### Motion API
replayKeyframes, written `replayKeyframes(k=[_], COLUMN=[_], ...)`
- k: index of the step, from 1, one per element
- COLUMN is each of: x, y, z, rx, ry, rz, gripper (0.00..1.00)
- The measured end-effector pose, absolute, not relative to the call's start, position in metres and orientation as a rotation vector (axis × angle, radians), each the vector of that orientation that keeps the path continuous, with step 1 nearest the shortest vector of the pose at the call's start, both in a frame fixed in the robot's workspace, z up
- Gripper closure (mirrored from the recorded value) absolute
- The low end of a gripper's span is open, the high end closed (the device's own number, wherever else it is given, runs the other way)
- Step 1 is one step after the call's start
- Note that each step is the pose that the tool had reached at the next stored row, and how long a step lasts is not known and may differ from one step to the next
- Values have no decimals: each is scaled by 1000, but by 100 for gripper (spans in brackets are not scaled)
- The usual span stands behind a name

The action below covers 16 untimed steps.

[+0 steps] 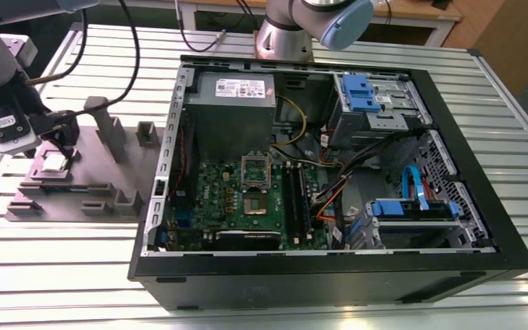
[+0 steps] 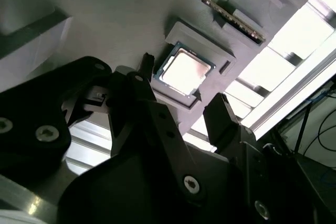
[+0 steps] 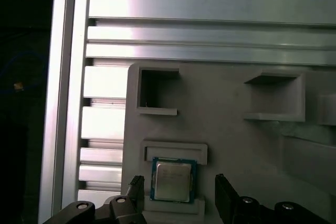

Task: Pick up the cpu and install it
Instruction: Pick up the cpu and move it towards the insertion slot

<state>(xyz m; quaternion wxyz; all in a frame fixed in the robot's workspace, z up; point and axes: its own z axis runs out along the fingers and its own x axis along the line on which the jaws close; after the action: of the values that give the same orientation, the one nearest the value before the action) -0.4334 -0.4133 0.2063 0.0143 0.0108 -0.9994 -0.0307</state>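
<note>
The cpu [image 1: 55, 162] is a small square chip with a shiny silver top. It lies flat in a shallow recess of a grey holder block [image 1: 90, 185] on the exterior view's left. My gripper [image 1: 58, 147] hangs just above it, open. In both wrist views the black fingers [image 3: 136, 188] stand on either side of the cpu [image 3: 173, 180] with a gap to each edge. In the second wrist view the cpu [image 2: 184, 71] sits between the fingertips of my gripper [image 2: 182, 83], untouched. The green motherboard [image 1: 236, 206] lies inside the open computer case [image 1: 337, 268].
The case holds a grey power supply [image 1: 234, 96], blue drive brackets [image 1: 360, 93], cables and memory slots [image 1: 296, 199]. Upright posts [image 1: 108, 127] rise from the holder block near my gripper. The base of another arm [image 1: 287, 34] stands behind the case. All rest on a slatted aluminium table [image 1: 62, 261].
</note>
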Motion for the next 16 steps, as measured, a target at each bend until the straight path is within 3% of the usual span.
replayKeyframes(k=[16], x=[-437], y=[-414], z=[185], rx=[17], ry=[-3112], rz=[-96], gripper=[35])
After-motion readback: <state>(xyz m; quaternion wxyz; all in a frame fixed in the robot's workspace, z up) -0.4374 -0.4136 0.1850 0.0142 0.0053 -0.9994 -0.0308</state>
